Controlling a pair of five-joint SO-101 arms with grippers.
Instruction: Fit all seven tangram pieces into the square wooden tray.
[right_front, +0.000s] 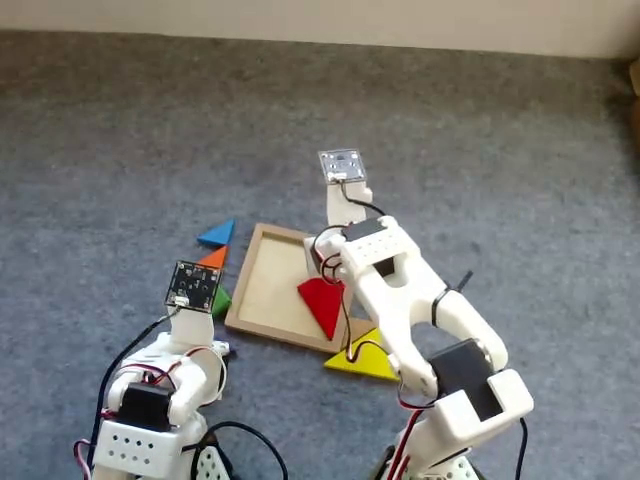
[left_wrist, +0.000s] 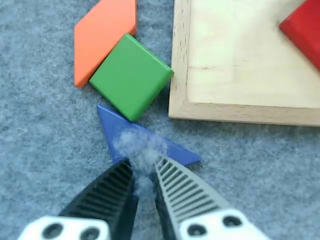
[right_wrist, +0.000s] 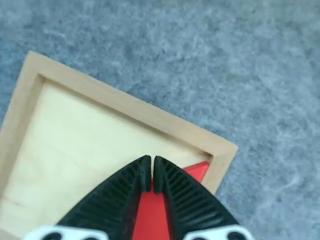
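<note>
On the gray, carpet-textured counter (right_front: 120, 150), the left gripper (left_wrist: 144, 167) points down with its two fingers drawn almost together, only a narrow slit between them, and it holds nothing. Its tips stand at the edge of a blue triangle (left_wrist: 145, 142) that lies flat on the counter; whether they touch it cannot be told. The long side of this triangle touches one corner of a green square (left_wrist: 131, 75), which lies just beside the outer left wall of the square wooden tray (left_wrist: 180, 75). An orange parallelogram (left_wrist: 102, 37) lies against the far side of the green square. Beyond the parallelogram, the high view shows a second blue triangle (right_front: 216, 235) near the tray's far left corner. The tray's floor is bare on its left half. A red triangle (right_front: 322, 303) lies flat inside the tray against its right wall. The right gripper (right_wrist: 151, 162) hangs over this red triangle with its fingers pressed shut and grasps nothing. A yellow triangle (right_front: 365, 357) lies on the counter just outside the tray's near right corner, partly under the right arm.
</note>
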